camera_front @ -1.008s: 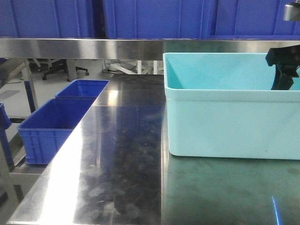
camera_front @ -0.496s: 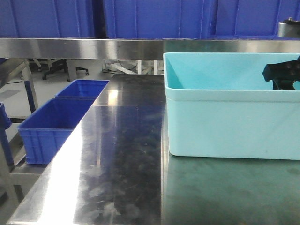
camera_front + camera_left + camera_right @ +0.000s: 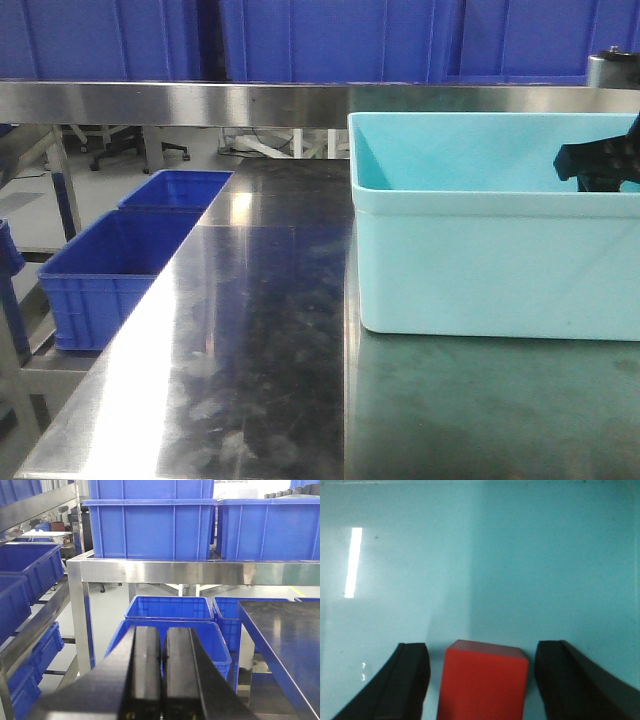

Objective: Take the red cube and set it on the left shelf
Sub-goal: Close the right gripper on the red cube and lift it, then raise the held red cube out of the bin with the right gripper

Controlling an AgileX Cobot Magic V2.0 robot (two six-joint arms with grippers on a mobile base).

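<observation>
The red cube (image 3: 482, 685) sits on the pale cyan tub's floor (image 3: 470, 555) in the right wrist view. My right gripper (image 3: 481, 648) is open and straddles it, one black finger on each side, with a small gap to each. From the front, that gripper (image 3: 597, 160) reaches down inside the tub (image 3: 480, 270), whose wall hides the cube. The left shelf (image 3: 150, 103) is the steel rail across the top, lined with dark-blue crates (image 3: 320, 40). My left gripper (image 3: 162, 630) is shut on nothing and faces the same shelf rail (image 3: 150, 572).
The tub stands on a steel tabletop (image 3: 250, 330). Two open blue crates (image 3: 110, 270) sit lower, beside the table's left edge. More blue crates (image 3: 170, 610) fill the racks beneath and beside the shelf rail. A steel post (image 3: 80, 625) carries the rail's corner.
My right arm has come down lower into the tub and shifted slightly left. Nothing else has moved.
</observation>
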